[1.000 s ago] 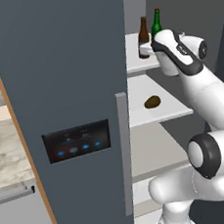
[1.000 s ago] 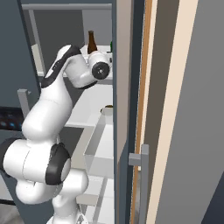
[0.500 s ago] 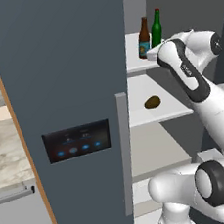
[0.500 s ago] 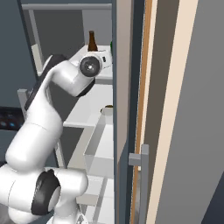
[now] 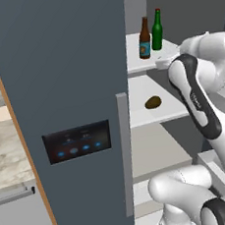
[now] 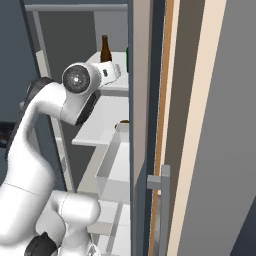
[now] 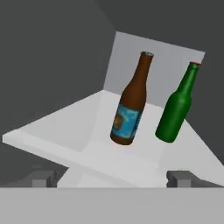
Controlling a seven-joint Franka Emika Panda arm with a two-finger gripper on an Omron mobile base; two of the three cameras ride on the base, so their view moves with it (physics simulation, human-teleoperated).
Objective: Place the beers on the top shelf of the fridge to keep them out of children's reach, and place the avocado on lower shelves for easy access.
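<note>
- Fridge (image 5: 69,65): dark blue-grey door across the left and centre of the left base view, black panel (image 5: 78,142) with blue lights at centre left, grey bar handle (image 5: 126,152) just right of it; open interior at the upper right
- Arm (image 5: 203,109): white with dark joints, rising along the right side of the left base view, and from the lower left up to the upper left of centre in the right base view
- Top shelf (image 5: 137,57): white panel at upper right of the left base view, bearing both bottles; tilted across the middle of the hand view
- Lower shelf (image 5: 144,112): white panel right of centre, under the top one, bearing the avocado
- Brown beer (image 7: 131,103): upright on the top shelf, blue-teal label, centre of the hand view
- Green beer (image 7: 178,106): upright just right of the brown one, apart from it, nothing gripping either
- Gripper (image 7: 113,178): fingertips (image 7: 43,178) set wide apart at the bottom corners of the hand view, released, grasping nothing, short of the shelf edge
- Avocado (image 5: 153,102): small dark fruit lying on the lower shelf, below the bottles
</note>
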